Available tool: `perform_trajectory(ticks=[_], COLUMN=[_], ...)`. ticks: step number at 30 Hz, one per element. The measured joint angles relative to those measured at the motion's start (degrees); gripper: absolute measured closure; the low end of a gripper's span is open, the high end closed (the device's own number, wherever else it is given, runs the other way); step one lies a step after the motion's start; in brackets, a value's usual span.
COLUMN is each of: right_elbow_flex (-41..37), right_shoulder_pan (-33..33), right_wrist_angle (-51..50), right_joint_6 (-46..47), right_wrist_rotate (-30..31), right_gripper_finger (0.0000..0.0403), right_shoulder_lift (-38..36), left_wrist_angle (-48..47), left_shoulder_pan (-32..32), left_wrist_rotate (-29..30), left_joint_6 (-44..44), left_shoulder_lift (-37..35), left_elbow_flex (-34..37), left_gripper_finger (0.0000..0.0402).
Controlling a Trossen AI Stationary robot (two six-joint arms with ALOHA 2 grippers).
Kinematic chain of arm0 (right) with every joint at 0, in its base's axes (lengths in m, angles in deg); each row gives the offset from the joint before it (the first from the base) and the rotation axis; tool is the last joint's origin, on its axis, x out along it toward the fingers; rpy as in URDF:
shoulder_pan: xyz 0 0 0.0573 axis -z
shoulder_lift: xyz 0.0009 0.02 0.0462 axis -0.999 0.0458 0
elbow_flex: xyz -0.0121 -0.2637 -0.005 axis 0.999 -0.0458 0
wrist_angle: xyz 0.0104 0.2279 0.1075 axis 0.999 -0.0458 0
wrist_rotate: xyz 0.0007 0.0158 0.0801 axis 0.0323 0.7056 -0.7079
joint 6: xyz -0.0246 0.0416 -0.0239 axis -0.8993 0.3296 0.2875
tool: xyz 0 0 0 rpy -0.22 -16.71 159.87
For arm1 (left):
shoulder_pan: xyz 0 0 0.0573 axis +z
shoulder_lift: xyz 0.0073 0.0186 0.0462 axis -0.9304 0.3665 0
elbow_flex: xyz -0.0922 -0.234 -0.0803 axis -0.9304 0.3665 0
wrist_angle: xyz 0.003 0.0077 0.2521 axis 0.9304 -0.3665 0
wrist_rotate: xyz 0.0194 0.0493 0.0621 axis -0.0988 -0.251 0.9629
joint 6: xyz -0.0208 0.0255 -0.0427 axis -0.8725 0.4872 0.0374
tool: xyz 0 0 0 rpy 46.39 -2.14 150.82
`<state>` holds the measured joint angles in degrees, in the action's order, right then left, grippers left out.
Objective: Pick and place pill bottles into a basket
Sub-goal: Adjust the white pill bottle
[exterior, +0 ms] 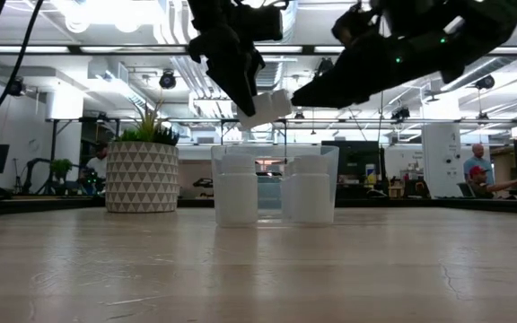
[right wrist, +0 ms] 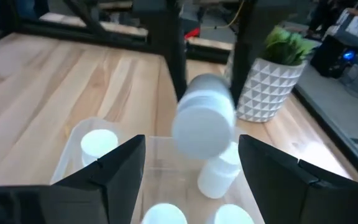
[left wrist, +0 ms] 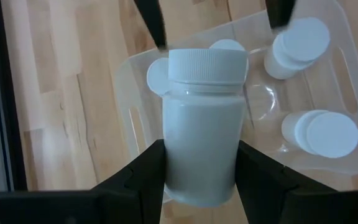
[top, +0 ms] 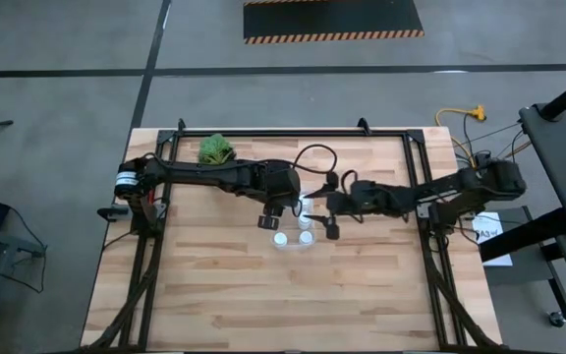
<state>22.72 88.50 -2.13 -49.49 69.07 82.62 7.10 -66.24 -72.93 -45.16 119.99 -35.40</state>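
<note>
My left gripper (top: 275,218) is shut on a white pill bottle (left wrist: 201,124), held above the clear plastic basket (left wrist: 263,106). In the low view the bottle (exterior: 266,106) hangs tilted over the basket (exterior: 276,161). Several white-capped bottles stand upright on the basket's floor. My right gripper (right wrist: 191,142) is open and empty. It hovers just right of the basket (top: 293,238), with its fingers on either side of the space over the basket's right end. It sees the held bottle's cap (right wrist: 204,124) in front of it. My left gripper pinches the bottle's body (left wrist: 166,168) between its two fingers, on opposite sides near the bottom end. The fingers slant down from above. The bottle lies along them, its cap (left wrist: 205,65) beyond the fingertips. It is tilted and clear of the basket.
A white patterned pot with a green plant (exterior: 142,170) stands at the table's far left (top: 216,149). A black frame (top: 430,226) runs along the table's sides and far edge. Bare wood lies toward the near edge.
</note>
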Motion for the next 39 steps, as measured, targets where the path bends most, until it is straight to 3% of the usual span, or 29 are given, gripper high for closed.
perform_trajectory(ticks=[6, 16, 21, 27, 35, 39], right_elbow_flex=[3.0, 3.9, 3.9, 3.9, 4.0, 4.2], right_shoulder_pan=[0.0, 0.0, 0.1, 0.1, 0.0, 0.0], right_wrist_angle=[1.2, 1.2, 1.0, 1.0, 0.8, 0.5], right_joint_6=[-1.7, -3.2, -3.3, -3.2, -3.2, -3.1], right_wrist_rotate=[-0.1, 0.4, 1.7, 2.4, 3.1, 2.9], right_gripper_finger=[0.0154, 0.0156, 0.0186, 0.026, 0.026, 0.026], right_shoulder_lift=[4.1, 4.8, 5.2, 5.2, 5.2, 5.2], left_wrist_angle=[0.0, 0.2, 0.6, 0.5, 0.3, 0.1], left_shoulder_pan=[0.0, 0.0, 0.0, 0.0, 0.0, 0.0], left_wrist_rotate=[0.0, 0.0, -0.1, 0.0, 0.0, 0.0], left_joint_6=[-0.1, 0.0, 0.0, -0.4, -0.2, -1.6], left_shoulder_lift=[0.0, 0.0, 0.0, 0.1, 0.1, 0.1], left_elbow_flex=[0.0, 0.0, 0.0, 0.0, 0.0, 0.0], left_gripper_finger=[0.0254, 0.0253, 0.0253, 0.0253, 0.0253, 0.0235])
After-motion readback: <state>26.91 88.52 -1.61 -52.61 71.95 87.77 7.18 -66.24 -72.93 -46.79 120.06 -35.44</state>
